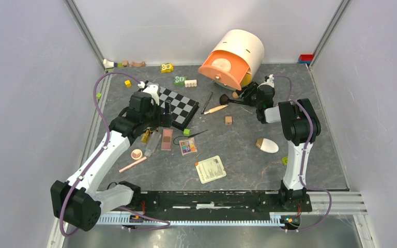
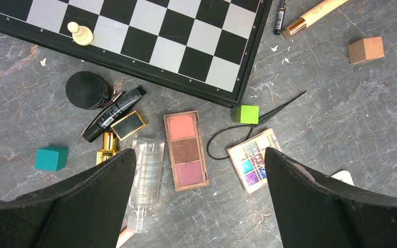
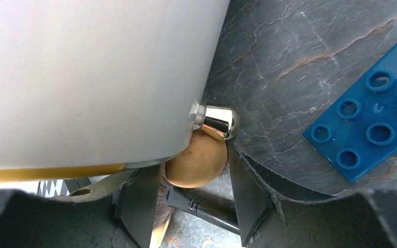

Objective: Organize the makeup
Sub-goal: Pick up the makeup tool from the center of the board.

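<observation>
Makeup lies mostly at the left-centre of the grey surface point(image 1: 248, 155) in the top view, just below the chessboard point(image 1: 178, 106). I see a pink palette point(image 1: 167, 138), a multicolour palette point(image 1: 188, 146), a clear tube point(image 1: 152, 143), a round peach compact point(image 1: 136, 153) and a pink pencil point(image 1: 133, 165). A white egg-shaped sponge point(image 1: 267, 145) sits well apart on the right, and a wooden-handled brush point(image 1: 216, 109) lies between the board and a tipped orange-and-white drum point(image 1: 232, 59). My left arm hangs over the board's near corner. My right arm reaches to the drum's mouth.

From the left wrist, the left jaws are spread wide with nothing between them, above the pink palette point(image 2: 186, 150), which lies between the clear tube point(image 2: 146, 181) and the multicolour palette point(image 2: 253, 159). Up and left of these are a black pot point(image 2: 87, 89), a black mascara tube point(image 2: 115, 111) and a small gold bottle point(image 2: 107, 146). A green cube point(image 2: 247, 114) sits by the chessboard point(image 2: 134, 31) corner and a teal cube point(image 2: 51, 157) lies far left.

From the right wrist, the right jaws stand partly apart on either side of a round tan ball point(image 3: 196, 160) tucked under the drum's white wall point(image 3: 93, 77). A black-handled brush point(image 3: 207, 209) crosses between them. I cannot tell whether they are pinching anything. A blue studded plate point(image 3: 372, 119) lies to the right.
</observation>
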Available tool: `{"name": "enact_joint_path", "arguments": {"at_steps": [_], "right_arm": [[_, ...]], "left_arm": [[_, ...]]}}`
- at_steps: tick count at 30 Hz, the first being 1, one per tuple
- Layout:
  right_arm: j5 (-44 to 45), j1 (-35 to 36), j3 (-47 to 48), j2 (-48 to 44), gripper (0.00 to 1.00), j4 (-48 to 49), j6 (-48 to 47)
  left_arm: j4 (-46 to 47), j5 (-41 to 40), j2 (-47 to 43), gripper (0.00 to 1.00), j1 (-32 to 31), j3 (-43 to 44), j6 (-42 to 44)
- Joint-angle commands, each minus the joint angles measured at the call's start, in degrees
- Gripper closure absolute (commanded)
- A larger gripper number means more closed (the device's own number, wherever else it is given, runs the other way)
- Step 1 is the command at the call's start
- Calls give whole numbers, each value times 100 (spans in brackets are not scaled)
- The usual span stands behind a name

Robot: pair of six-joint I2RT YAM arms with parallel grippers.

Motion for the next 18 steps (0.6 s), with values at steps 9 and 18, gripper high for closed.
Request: {"name": "enact_joint_path", "arguments": {"at_steps": [9,18], "right_arm": [[-266,76,136,67,68,315,19],[-389,74,-162,-458,79,338,-218]], "left_arm": [[164,140,-37,0,26,-12,144],[160,149,-48,0,29,-7,144]]}}
